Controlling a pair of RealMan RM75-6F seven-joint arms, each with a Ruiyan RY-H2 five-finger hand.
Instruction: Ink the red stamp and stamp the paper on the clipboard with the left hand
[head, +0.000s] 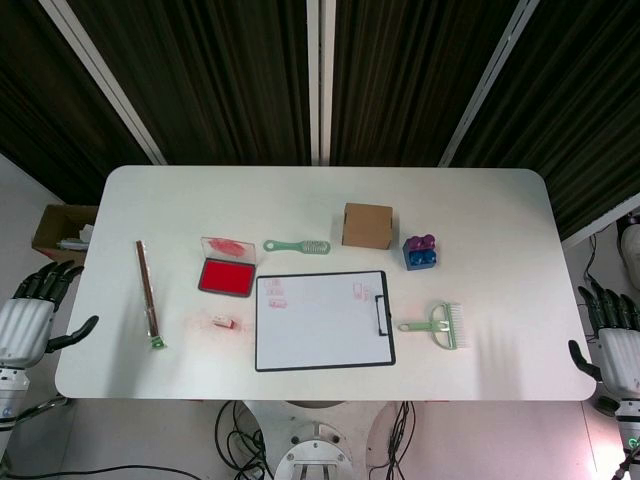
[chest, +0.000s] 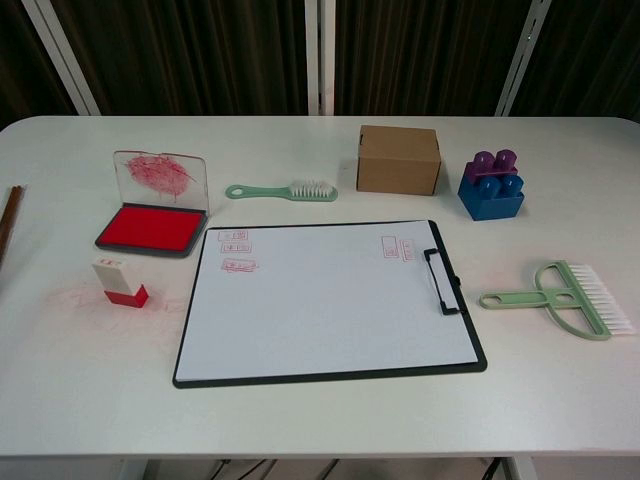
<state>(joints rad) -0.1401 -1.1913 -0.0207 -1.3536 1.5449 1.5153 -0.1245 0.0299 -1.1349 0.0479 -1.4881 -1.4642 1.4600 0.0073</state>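
Head view: my left robot hand hangs off the bench edge, fingers apart, holding nothing; right robot hand likewise at the far side. Red stamp stands untouched on the bench just left of the clipboard, near the open ink pad. Paper carries some red marks, but I judge nothing started: grasp, inking and stamping all left.

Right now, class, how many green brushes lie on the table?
2: a narrow green brush behind the clipboard, beside the ink pad; a wide T-shaped brush right of the clipboard's clip.
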